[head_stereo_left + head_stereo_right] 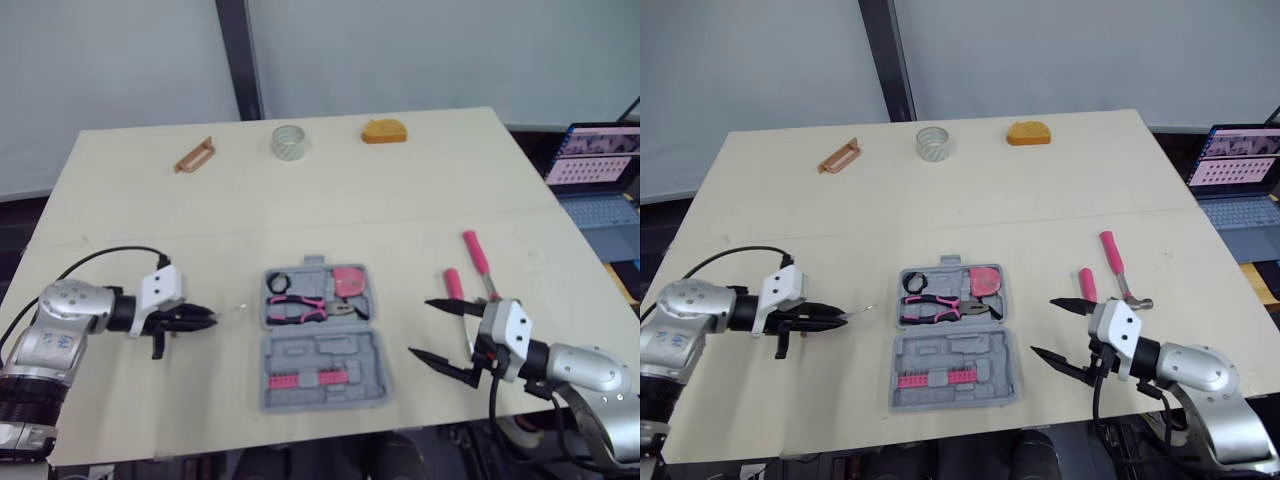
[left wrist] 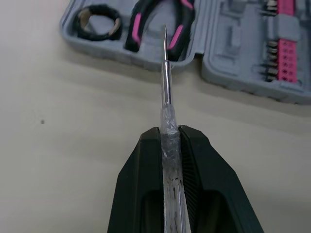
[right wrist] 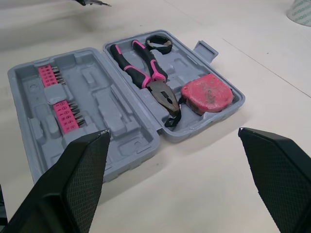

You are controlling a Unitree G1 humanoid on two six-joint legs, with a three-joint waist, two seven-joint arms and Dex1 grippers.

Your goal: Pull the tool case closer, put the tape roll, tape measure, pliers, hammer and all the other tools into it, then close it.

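Tool case [image 1: 320, 352] lies open, partly filled; the left tool [image 1: 198, 320] grips a screwdriver [image 2: 166, 82], which should next go into a free slot. The right tool [image 1: 420, 328] hangs wide open.

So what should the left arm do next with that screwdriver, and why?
Probably ease the left gripper toward the tool case and lower the screwdriver into an empty slot: it is gripped, tip aimed at the case, not yet over it.

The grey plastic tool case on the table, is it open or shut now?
Open. The grey plastic tool case lies with both halves spread flat; pink-handled pliers and a red tape measure show inside.
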